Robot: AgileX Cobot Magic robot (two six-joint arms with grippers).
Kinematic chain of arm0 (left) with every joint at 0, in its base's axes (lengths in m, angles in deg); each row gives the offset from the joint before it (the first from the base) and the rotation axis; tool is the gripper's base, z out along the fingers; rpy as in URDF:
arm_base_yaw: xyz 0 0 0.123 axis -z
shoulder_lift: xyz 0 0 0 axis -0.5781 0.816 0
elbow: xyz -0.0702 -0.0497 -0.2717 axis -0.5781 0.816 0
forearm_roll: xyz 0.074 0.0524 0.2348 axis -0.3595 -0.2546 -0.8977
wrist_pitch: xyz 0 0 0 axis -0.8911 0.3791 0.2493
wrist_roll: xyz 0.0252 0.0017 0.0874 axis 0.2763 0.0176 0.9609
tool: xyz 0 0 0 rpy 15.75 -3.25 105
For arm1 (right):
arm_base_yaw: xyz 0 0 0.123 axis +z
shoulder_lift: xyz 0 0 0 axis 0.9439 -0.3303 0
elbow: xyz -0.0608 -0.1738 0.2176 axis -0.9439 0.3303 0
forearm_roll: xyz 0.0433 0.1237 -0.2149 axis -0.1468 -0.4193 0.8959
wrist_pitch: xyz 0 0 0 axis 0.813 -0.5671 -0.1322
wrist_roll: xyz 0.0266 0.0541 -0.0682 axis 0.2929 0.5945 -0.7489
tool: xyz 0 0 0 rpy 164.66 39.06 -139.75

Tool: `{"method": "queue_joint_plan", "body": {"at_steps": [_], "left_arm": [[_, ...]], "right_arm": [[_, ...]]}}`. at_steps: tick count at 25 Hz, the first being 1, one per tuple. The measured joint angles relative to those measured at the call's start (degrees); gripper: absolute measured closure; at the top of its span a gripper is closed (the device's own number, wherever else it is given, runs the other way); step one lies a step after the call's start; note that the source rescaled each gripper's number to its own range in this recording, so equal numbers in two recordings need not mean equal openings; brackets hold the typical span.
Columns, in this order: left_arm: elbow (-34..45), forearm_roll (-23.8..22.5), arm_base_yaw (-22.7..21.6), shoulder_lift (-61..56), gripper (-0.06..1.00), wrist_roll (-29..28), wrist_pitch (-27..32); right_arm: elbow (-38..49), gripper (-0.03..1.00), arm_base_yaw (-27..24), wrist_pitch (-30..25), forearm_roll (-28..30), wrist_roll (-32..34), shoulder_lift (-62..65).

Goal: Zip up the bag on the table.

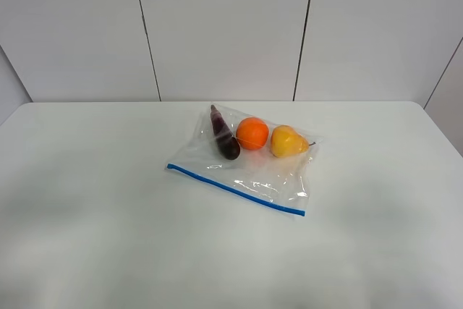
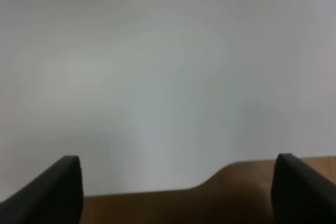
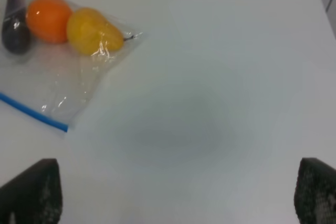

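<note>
The clear crinkly bag (image 1: 253, 168) lies flat in the middle of the white table (image 1: 87, 200). Its blue zip strip (image 1: 235, 189) runs along the near edge. Inside are a dark purple eggplant (image 1: 225, 135), an orange (image 1: 252, 133) and a yellow pear (image 1: 287, 142). No gripper shows in the exterior high view. The right gripper (image 3: 178, 195) is open, well apart from the bag (image 3: 52, 77), whose zip strip end (image 3: 37, 116) shows in the right wrist view. The left gripper (image 2: 176, 190) is open over the table's edge; the bag is out of its view.
A grey panelled wall (image 1: 231, 27) stands behind the table. In the left wrist view a brown floor (image 2: 231, 192) shows past the table's edge. Bare white tabletop (image 3: 220, 103) spreads beside the bag.
</note>
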Motion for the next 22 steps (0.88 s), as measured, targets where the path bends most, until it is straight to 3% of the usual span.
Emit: {"method": "queue_joint_plan", "body": {"at_steps": [12,22], "left_arm": [[0.6,-0.1,0.0,-18.9,-0.02,-1.9,0.2],[0.6,-1.1,0.0,-20.1,-0.02,-2.7,0.2]], "right_arm": [[0.0,0.01,0.0,0.0,0.7,1.3,0.2],[0.0,0.01,0.0,0.0,0.7,1.3,0.2]]}}
